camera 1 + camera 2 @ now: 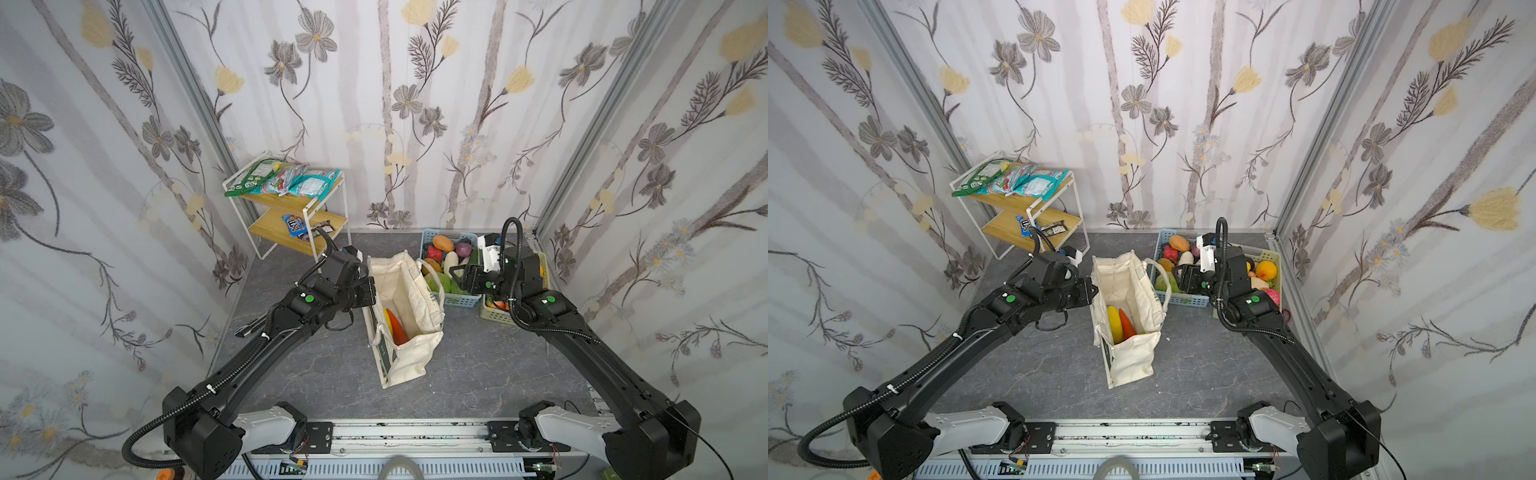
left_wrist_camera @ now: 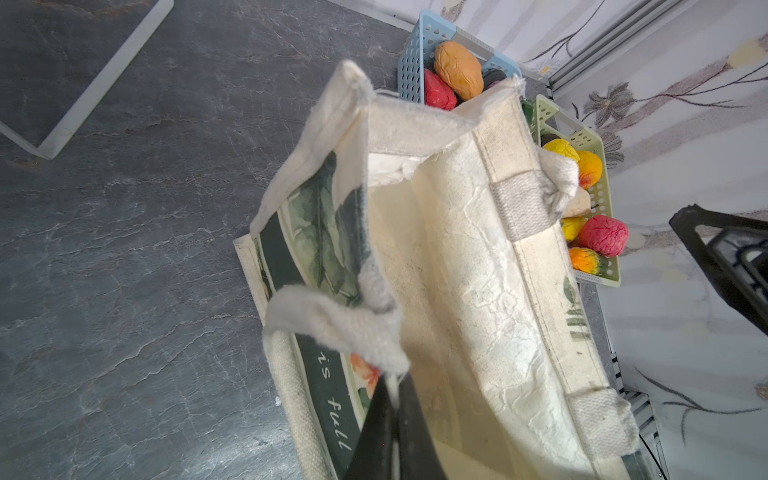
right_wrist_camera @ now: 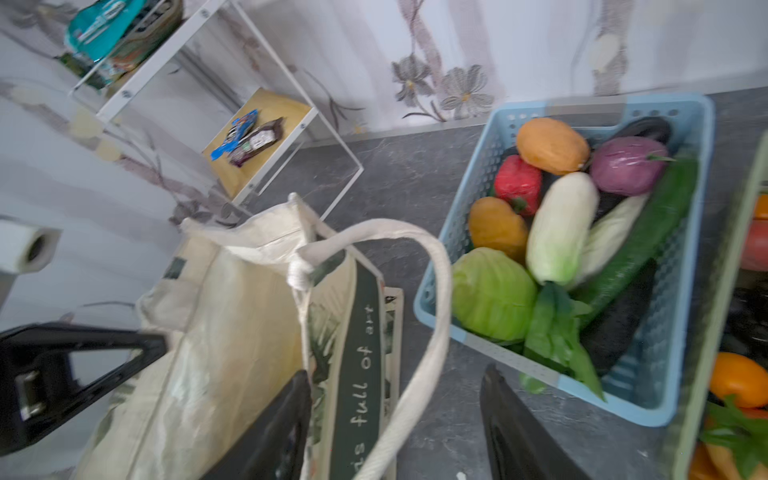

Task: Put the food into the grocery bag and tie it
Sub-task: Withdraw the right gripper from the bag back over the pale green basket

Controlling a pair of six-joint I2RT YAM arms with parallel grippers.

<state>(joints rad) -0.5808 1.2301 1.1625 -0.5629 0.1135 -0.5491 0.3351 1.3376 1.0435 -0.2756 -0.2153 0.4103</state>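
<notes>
Closest to the viewer, a metal rail (image 1: pixel 409 432) carries the bases of two black robot arms, which reach away over a dark grey table (image 1: pixel 498 365). Between the arms, in the middle of the table, a cream grocery bag (image 1: pixel 1133 357) stands upright with its mouth open. An orange carrot (image 1: pixel 397 328) and a yellow fruit (image 1: pixel 1113 322) lie side by side at its bottom. On the left, the left gripper (image 2: pixel 392 399) has its fingers pressed together on the bag's left rim, pinching the cloth where a strap is sewn on. On the right, the right gripper (image 3: pixel 395 374) hangs close beside the bag's opposite wall with its fingers spread wide, above the loop of a strap handle (image 3: pixel 432 266). Just behind it sits a blue basket (image 1: pixel 457 300) of toy vegetables, a green cabbage (image 3: pixel 492 293) among them. A pale green basket (image 1: pixel 496 318) of fruit stands beside it. In the far left corner, a white shelf rack (image 1: pixel 291 216) holds snack packets (image 1: pixel 307 183) on its top shelf.
</notes>
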